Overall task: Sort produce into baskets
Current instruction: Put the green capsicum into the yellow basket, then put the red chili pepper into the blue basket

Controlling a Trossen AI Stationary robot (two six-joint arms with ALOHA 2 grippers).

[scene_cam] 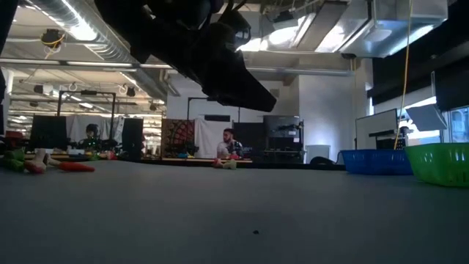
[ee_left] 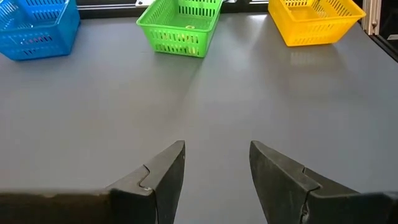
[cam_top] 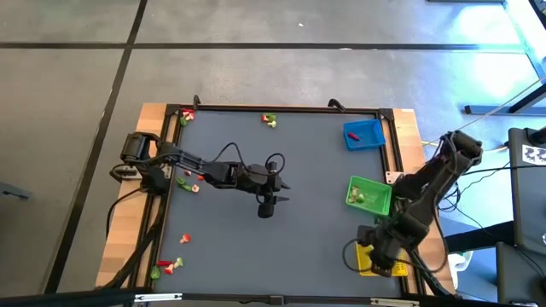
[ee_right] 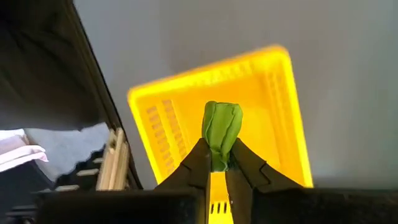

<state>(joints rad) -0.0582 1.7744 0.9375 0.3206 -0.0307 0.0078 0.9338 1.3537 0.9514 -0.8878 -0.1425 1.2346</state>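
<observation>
Right claw (ee_right: 217, 163) pinches a green produce piece (ee_right: 221, 132) directly above the yellow basket (ee_right: 261, 93). Left claw (ee_left: 216, 180) hangs spread and empty over mid-worktop (cam_top: 290, 239), the blue basket (ee_left: 37, 28) and green basket (ee_left: 180, 28) well ahead. No writing is legible on anything.

An open-plan robotics lab or workshop. Beyond the dark grey table top with its wooden rim (cam_top: 150, 145), past the left arm's gripper (scene_cam: 242, 84), the low view shows exposed silver ceiling ducting (scene_cam: 80, 29), rows of dark computer monitors (scene_cam: 47, 132), and seated people (scene_cam: 229, 143) at desks.
</observation>
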